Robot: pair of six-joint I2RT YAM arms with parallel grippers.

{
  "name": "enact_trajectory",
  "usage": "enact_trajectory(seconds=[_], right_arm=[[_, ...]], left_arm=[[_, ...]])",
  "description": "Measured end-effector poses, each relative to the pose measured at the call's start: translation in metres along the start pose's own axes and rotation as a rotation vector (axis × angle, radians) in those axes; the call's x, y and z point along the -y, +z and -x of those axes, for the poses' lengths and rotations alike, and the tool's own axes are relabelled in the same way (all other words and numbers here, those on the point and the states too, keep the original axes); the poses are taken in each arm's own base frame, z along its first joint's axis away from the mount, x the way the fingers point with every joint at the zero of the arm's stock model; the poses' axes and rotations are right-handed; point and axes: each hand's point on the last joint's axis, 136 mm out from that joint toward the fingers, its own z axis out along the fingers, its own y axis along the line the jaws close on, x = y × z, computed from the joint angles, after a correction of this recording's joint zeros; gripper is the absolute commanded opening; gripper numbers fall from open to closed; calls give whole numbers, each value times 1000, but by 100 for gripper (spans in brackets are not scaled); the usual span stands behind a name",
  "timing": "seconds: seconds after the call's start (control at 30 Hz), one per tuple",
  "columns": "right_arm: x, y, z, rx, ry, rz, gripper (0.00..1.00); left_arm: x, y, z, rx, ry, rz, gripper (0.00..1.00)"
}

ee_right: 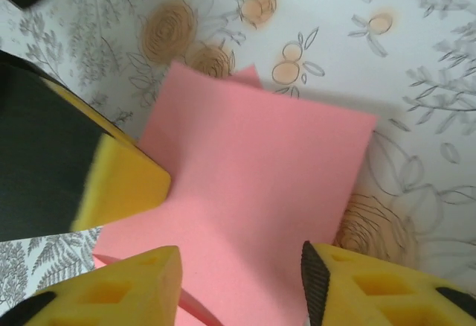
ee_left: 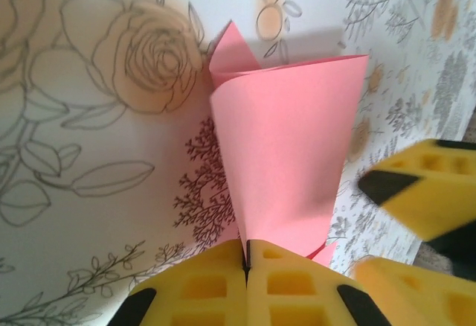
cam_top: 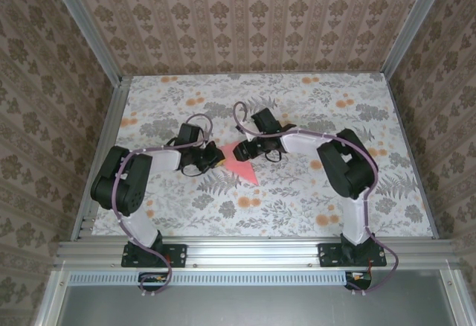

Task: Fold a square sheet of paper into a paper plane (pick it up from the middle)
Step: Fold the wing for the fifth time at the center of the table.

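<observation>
Left gripper (ee_left: 246, 257) clamped on edge of curled square sheet of paper (ee_left: 290, 147) at centre of table (cam_top: 312, 211), right gripper (ee_right: 242, 266) jaws apart over it, seemingly not touching: a lone pinch pulling could skew or tear the crease.

This is looking like a robotics lab test cell: aluminium rails (cam_top: 253, 250) are framing the bottom and upper corners, with the left arm (cam_top: 123, 184) and right arm (cam_top: 349, 166) sitting bolted along the bottom. Wallpaper panels (cam_top: 245, 13) are standing as walls, and a floral cover (cam_top: 297, 199) is covering the table.
</observation>
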Motion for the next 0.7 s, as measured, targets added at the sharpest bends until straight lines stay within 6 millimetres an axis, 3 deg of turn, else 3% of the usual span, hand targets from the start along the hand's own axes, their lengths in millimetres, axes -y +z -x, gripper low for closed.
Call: enact_trajectory(seconds=[0.13, 0.23, 0.5, 0.7], right_arm=[[-2, -27, 6, 123, -53, -61, 55], [-3, -37, -3, 174, -103, -102, 56], [-30, -31, -46, 197, -274, -90, 54], [-57, -26, -38, 260, -437, -110, 54]], left_arm=[[-3, -1, -7, -8, -23, 41, 0], [0, -5, -7, 3, -44, 54, 0], [4, -14, -4, 21, -103, 83, 0], [10, -15, -2, 21, -126, 88, 0]])
